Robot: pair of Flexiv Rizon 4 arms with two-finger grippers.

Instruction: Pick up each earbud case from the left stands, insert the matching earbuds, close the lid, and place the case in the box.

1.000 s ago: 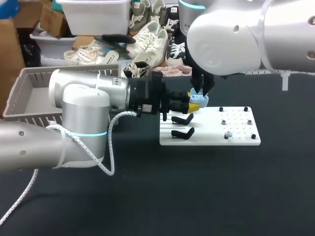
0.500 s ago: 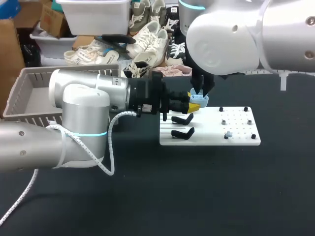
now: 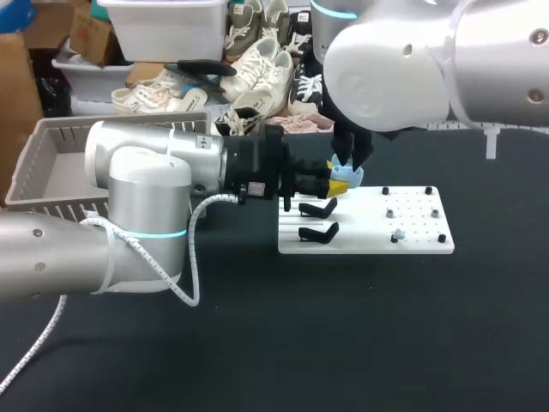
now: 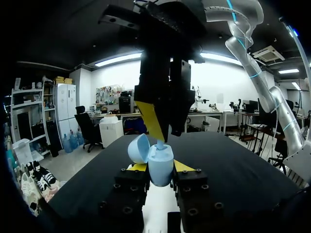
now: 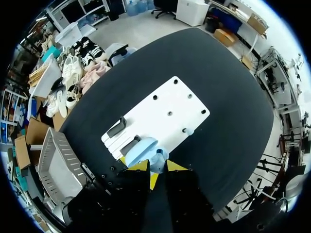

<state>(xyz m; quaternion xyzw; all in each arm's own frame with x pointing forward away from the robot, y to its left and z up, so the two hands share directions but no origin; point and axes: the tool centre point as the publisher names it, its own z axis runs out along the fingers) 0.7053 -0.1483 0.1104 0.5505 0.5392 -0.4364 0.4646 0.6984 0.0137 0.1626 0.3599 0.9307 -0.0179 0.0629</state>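
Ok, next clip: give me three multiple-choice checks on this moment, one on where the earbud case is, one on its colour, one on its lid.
1. Where is the earbud case?
A. on a black stand
B. between the fingers of the left gripper
C. in the grey basket

2. What colour is the case?
A. red
B. light blue
C. black

3. How is its lid?
A. shut
B. taken off and lying on the white board
C. open, tilted back

Answers:
1 B: the left wrist view shows both yellow tips against the case's sides.
2 B: it shows pale blue in all three views.
3 C: the lid stands tilted back beside the body, which is open at the top.
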